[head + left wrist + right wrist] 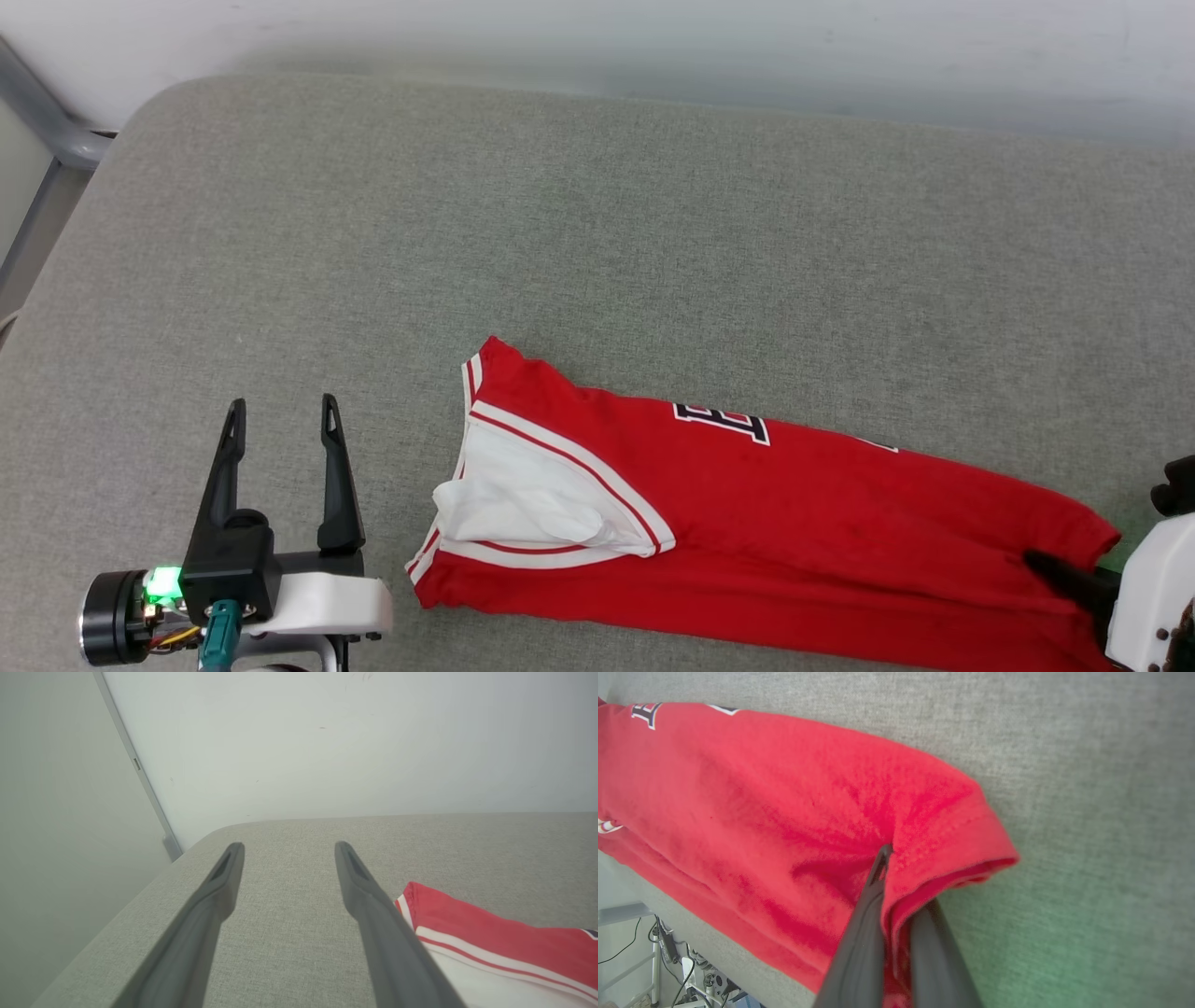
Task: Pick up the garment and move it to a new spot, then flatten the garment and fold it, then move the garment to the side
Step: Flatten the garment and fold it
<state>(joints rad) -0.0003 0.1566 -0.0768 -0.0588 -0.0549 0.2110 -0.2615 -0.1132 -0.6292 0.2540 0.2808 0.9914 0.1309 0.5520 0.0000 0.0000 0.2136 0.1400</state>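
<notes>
- Lying which way from the pincers?
- The garment [794, 504] is laid lengthwise on the grey desk [560, 233]. Its long axis runs left to right at a slight slant, with the hem end to the robot's right and the shoulder end to its left.
- Right pincer?
- The right pincer [1050, 567] is clenched on the hem corner [1088, 539]. In the wrist view red cloth is pinched between the dark fingers, one on top and one tucked under the fold.
- Left?
- The left pincer [283, 403] is released, with nothing between its spread fingers. It is placed just left of the shoulder end, apart from it. That end is nearer this arm, so it is judged the likely next grasp.
- Materials?
- A soft, slightly fuzzy red knit is seen, with a stitched hem. The white inside showing in the opening is bunched and edged with striped trim. The black white-outlined lettering [724, 422] is partly shown. The desk cover is coarse woven cloth with a rounded corner, so some drag is expected.
</notes>
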